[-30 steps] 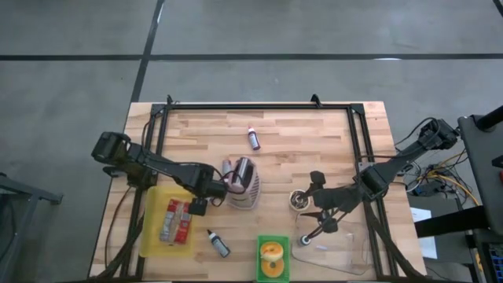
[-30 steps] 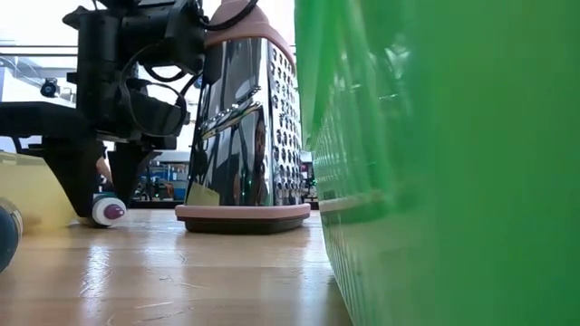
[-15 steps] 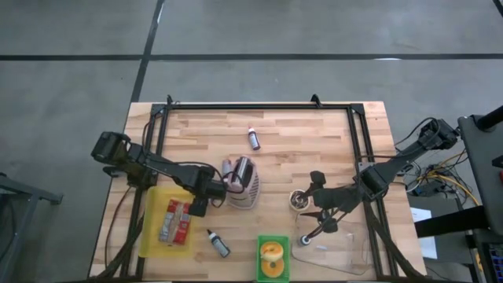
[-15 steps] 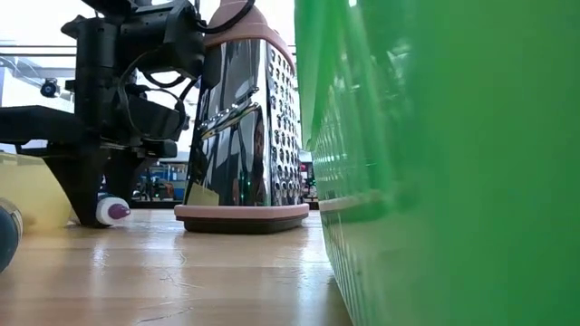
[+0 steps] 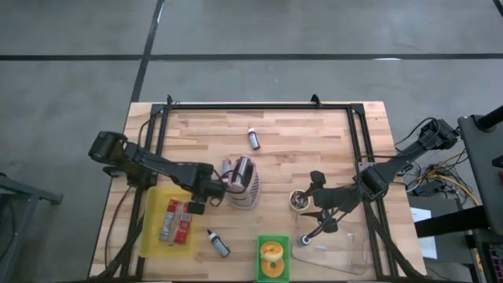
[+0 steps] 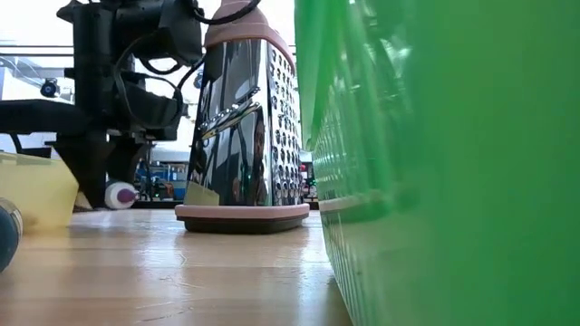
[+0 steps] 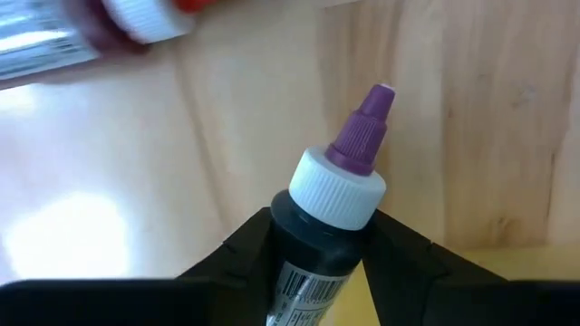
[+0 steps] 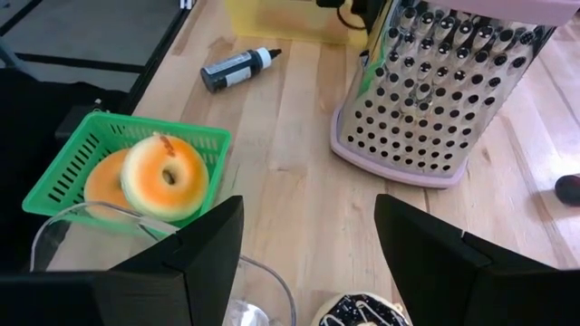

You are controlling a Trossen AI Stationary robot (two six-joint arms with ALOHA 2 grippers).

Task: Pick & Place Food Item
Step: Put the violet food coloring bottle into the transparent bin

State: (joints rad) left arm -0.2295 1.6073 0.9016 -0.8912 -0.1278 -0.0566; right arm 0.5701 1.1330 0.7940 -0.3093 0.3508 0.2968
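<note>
My left gripper [image 5: 196,207] is by the yellow tray's [image 5: 157,236] right side, shut on a small dark bottle [image 7: 337,181] with a white collar and purple nozzle; the bottle also shows in the low view [image 6: 120,194]. My right gripper [image 5: 313,206] is open. A chocolate doughnut [image 5: 299,200] lies on the table well below its fingers, which do not touch it. A glazed doughnut [image 8: 161,177] lies in a green basket [image 5: 273,258] at the near edge. My left gripper pinches the bottle's dark body just behind the white collar [image 7: 308,237] between its two fingers. The collar and nozzle stick out past the fingertips. The bottle is lifted clear of the table.
A steel box grater [image 5: 244,182] stands mid-table. A second dark bottle [image 5: 218,244] lies near the front edge and a third small bottle [image 5: 253,139] lies farther back. Red packets lie in the yellow tray. A clear container [image 5: 338,250] sits at the near right.
My left gripper has risen with the dark bottle. The bottle lay low by the tabletop a second ago and now hangs clear above it. My right arm has kept still.
</note>
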